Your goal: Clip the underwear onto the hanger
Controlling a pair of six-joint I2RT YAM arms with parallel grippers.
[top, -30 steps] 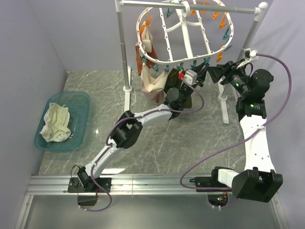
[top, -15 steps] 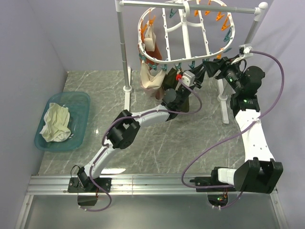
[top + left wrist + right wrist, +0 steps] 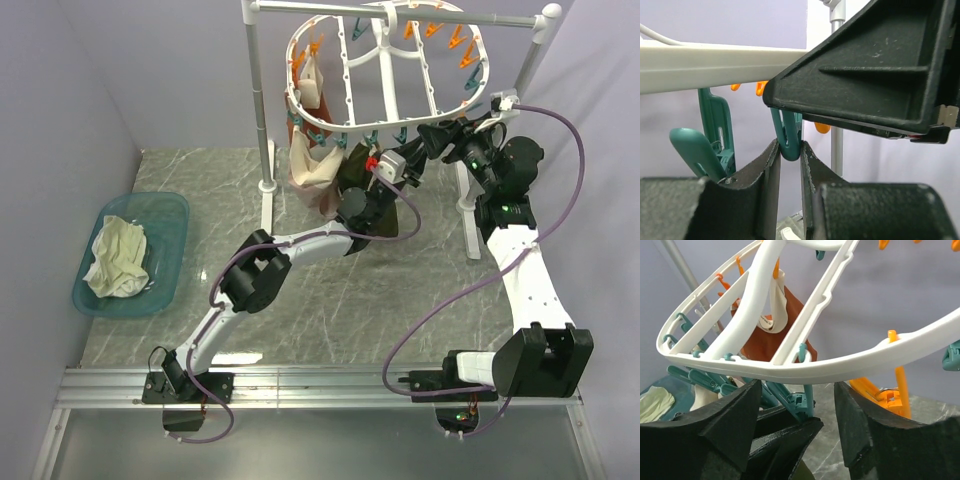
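Note:
The white oval hanger (image 3: 385, 70) hangs from the top pole, with orange and teal clothespins along its rim (image 3: 865, 362). My left gripper (image 3: 789, 148) is shut on the lower end of a teal clothespin (image 3: 785, 125) under the front rim. In the top view it (image 3: 403, 145) sits just below that rim. The dark olive underwear (image 3: 352, 170) hangs under the rim beside my left wrist; what holds it is hidden. My right gripper (image 3: 797, 385) stands open just below the rim, its fingers on either side of the same teal clothespin (image 3: 802, 402) and the left fingertip.
Pinkish-beige and rust-red garments (image 3: 312, 170) hang clipped at the hanger's left side. The white pole stand (image 3: 262, 110) rises left of them, and its other leg (image 3: 470, 215) stands by my right arm. A teal basin (image 3: 165, 215) with a cream cloth (image 3: 118, 258) sits far left.
My right gripper has moved slightly left at the hanger's front rim. The left gripper has moved a little with the clothespin, and the hanger has shifted slightly.

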